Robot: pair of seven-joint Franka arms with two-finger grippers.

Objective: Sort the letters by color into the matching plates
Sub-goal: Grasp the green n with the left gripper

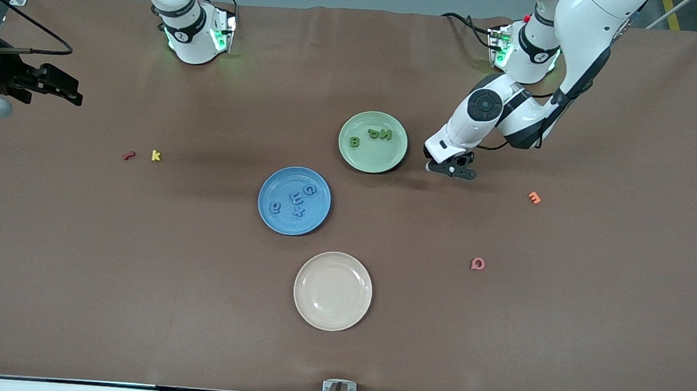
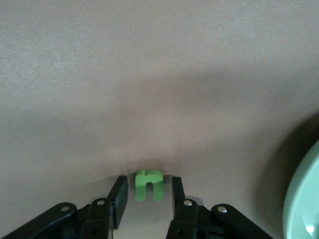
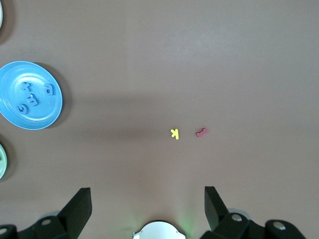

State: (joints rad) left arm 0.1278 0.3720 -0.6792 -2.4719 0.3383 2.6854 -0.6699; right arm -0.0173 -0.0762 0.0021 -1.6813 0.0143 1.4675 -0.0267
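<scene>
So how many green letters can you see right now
4. Three lie in the green plate: B and two more. The fourth sits on the table between the left claw fingers.

A plain brown table (image 1: 193, 307) carries a medium blue plate (image 1: 267, 211) with blue letters (image 1: 296, 203), a pale green plate (image 1: 388, 155) with darker green letters (image 1: 370, 137), and a bare cream-beige plate (image 1: 333, 291). A bright green letter (image 2: 149, 184) lies loose, as do a yellow k (image 1: 155, 155), a red letter (image 1: 129, 155), an orange letter (image 1: 534, 198) and a pink letter (image 1: 477, 264).

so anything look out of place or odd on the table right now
One green letter lies on the table beside the green plate, between the left gripper fingers. The blue plate holds four blue letters. Nothing spilled or damaged.
</scene>
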